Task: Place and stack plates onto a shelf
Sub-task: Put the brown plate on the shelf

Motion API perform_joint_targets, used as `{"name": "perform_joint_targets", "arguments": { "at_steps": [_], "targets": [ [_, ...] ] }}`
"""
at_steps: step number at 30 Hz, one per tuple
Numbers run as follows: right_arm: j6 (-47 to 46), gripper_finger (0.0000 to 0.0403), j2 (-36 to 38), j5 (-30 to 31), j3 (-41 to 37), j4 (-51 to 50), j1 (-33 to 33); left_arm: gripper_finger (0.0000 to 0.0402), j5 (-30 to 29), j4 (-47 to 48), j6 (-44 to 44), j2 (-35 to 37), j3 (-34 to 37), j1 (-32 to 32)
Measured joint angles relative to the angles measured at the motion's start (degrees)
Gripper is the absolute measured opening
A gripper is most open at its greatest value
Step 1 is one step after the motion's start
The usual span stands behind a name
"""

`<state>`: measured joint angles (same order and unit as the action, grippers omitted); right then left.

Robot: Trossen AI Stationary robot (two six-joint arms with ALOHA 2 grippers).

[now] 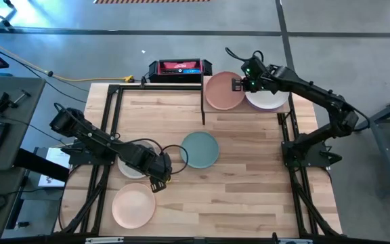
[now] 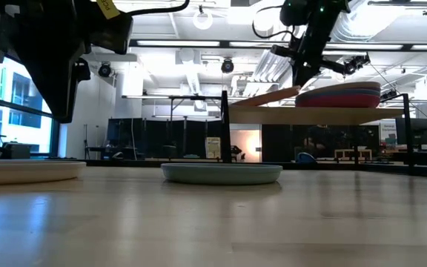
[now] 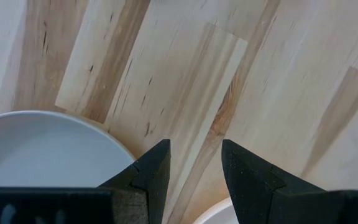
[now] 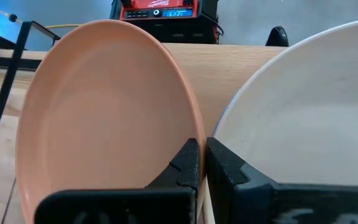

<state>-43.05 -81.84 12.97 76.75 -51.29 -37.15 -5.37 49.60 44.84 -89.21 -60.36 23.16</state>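
Two pincers work: the right pincer (image 4: pixel 201 163) pinches the terracotta plate's (image 1: pixel 223 91) rim on the far shelf (image 2: pixel 332 115) beside the cream-topped stack (image 1: pixel 268 99); the left pincer (image 3: pixel 194 163), narrowly parted and empty, hovers over the surface (image 1: pixel 249 176) between near plates.

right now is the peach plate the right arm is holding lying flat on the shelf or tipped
Tipped. In the low view the peach plate slants, one edge raised off the shelf; the right gripper's fingers pinch its rim.
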Motion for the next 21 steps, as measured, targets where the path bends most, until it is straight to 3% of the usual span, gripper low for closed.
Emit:
{"name": "perform_joint_targets", "arguments": {
  "at_steps": [7, 21],
  "targets": [
    [0.00, 0.0000, -0.98, -2.99, 0.00, 1.41, 0.00, 0.0133, 0.00, -0.04, 0.00, 0.00, 0.00, 0.00],
    [0.32, 0.0000, -3.19, -1.66, 0.00, 0.29, 0.11, 0.0133, 0.26, -0.02, -0.08, 0.00, 0.00, 0.00]
  ]
}}
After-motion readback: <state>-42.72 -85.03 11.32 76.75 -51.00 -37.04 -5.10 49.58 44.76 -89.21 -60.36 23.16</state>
